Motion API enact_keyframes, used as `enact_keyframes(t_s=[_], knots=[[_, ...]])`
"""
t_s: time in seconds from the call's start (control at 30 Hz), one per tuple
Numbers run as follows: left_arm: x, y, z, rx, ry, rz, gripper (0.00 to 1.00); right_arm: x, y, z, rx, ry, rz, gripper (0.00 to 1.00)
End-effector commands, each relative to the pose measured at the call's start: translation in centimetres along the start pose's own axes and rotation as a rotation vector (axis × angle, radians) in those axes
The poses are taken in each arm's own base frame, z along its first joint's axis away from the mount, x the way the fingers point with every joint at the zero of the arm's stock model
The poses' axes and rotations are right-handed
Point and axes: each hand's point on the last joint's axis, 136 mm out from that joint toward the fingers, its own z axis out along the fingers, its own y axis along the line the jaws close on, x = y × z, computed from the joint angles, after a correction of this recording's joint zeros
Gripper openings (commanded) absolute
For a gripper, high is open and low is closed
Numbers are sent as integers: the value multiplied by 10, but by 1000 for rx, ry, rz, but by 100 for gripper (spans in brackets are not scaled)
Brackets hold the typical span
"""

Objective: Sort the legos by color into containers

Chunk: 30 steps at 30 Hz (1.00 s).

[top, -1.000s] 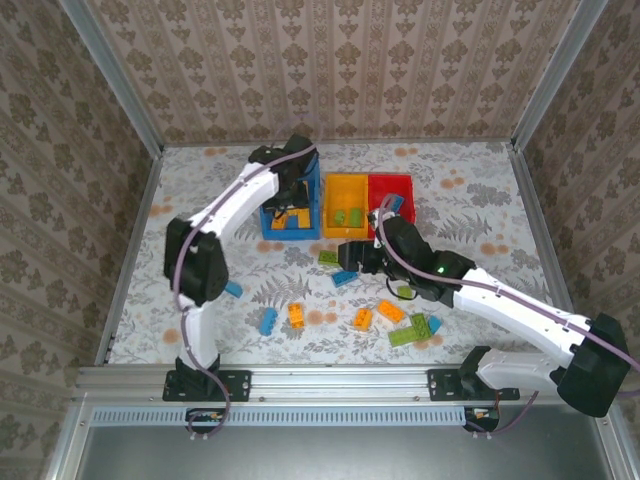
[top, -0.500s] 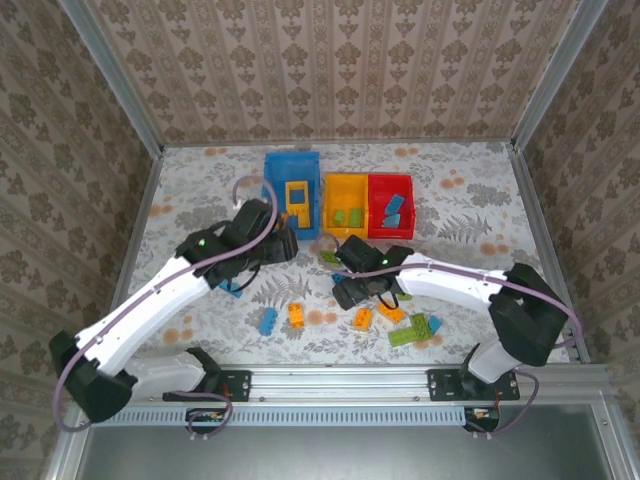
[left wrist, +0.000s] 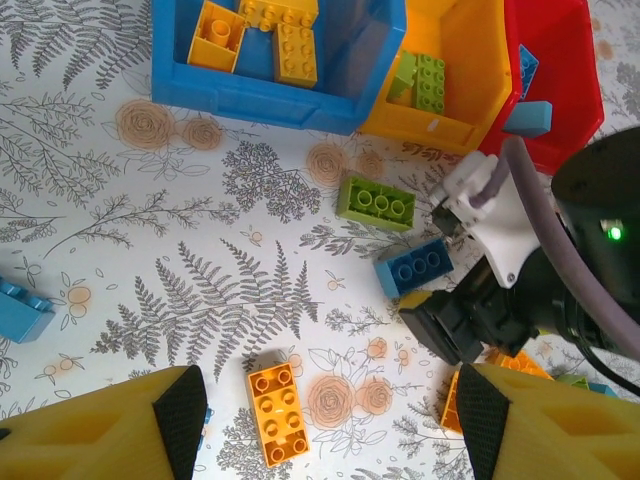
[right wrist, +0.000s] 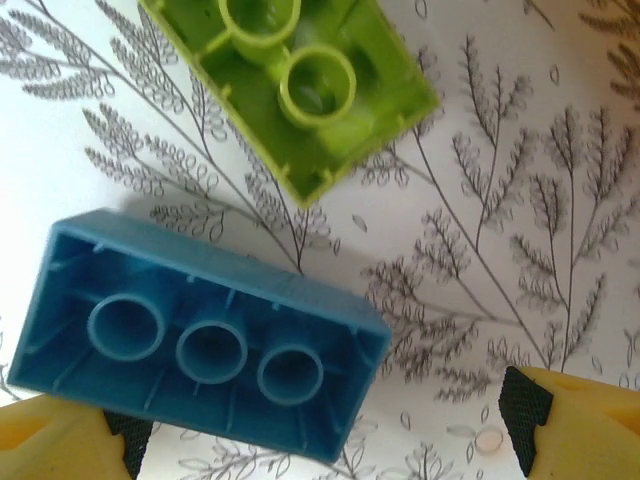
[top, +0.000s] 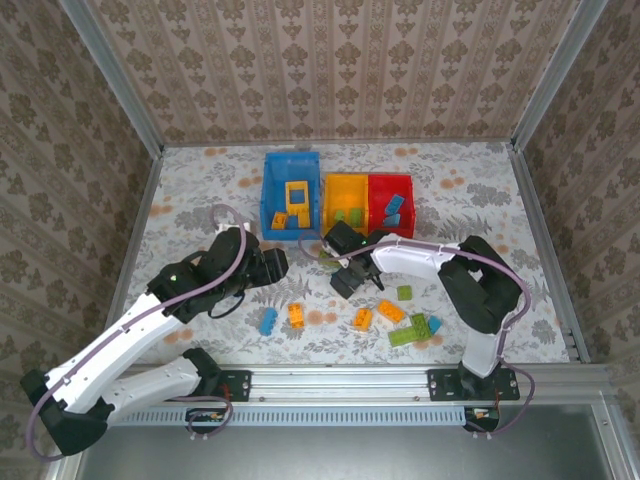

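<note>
The right gripper [right wrist: 320,438] is down low over the flowered table [top: 470,190], its yellow fingers [right wrist: 585,425] spread wide. A blue brick [right wrist: 200,345] lies right between them, hollow face and three round tubes turned to the wrist camera. Its left end sits close to the left-hand finger, though contact cannot be made out, and nothing is clamped. Just past it, across a strip of table, a green brick [right wrist: 300,85] lies skewed, hollow face to the camera as well.

Over on the other side, the left gripper [left wrist: 325,425] is partly open and carries nothing. It hovers above an orange brick [left wrist: 277,400] lying studs-up on the table between its two fingertips in the wrist view.

At the far side stand the containers. The blue bin [top: 267,200] is on the left, with orange pieces [left wrist: 295,50] and the orange square frame [top: 296,192] inside. Just beside it is the yellow bin [top: 346,178], holding green pieces [left wrist: 425,80]. Joined to that is the red bin [top: 392,178], with blue pieces [top: 393,207] in it.

Plenty is loose on the table. Near the arms' bases lie two stray blue pieces [top: 268,321], three stray orange pieces [top: 362,319], a small green block [top: 405,293] and a green plate [top: 405,335], all well apart from the bins.
</note>
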Motion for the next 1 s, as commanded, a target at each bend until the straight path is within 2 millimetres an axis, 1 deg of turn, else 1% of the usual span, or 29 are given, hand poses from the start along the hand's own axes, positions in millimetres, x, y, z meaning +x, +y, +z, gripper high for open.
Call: enact_keyframes(t_s=[0.0, 0.2, 0.3, 0.53, 0.6, 0.7, 0.77, 0.83, 0.9, 0.97], knots=[[2, -1, 1, 1, 7, -9, 70, -15, 15, 3, -85, -17, -103, 92], [2, -6, 3, 18, 9, -10, 70, -21, 31, 8, -171, -30, -169, 88], [5, -7, 4, 33, 18, -11, 70, -20, 38, 8, -206, -27, -184, 81], [21, -9, 5, 100, 58, -59, 73, -9, 45, 1, -220, -33, -176, 62], [26, -9, 5, 111, 76, -67, 73, -6, 46, 0, -214, -27, -160, 55], [30, -7, 4, 116, 90, -73, 73, -4, 46, -3, -212, -42, -128, 41], [31, -6, 3, 115, 89, -75, 73, -4, 47, -11, -209, -82, -100, 32], [29, -8, 3, 125, 82, -75, 73, -3, 46, -24, -215, -134, -63, 27], [26, -14, 3, 141, 81, -72, 73, -3, 40, -42, -212, -200, -22, 25], [23, -22, 4, 164, 83, -68, 73, 1, 28, -63, -203, -262, 39, 23]])
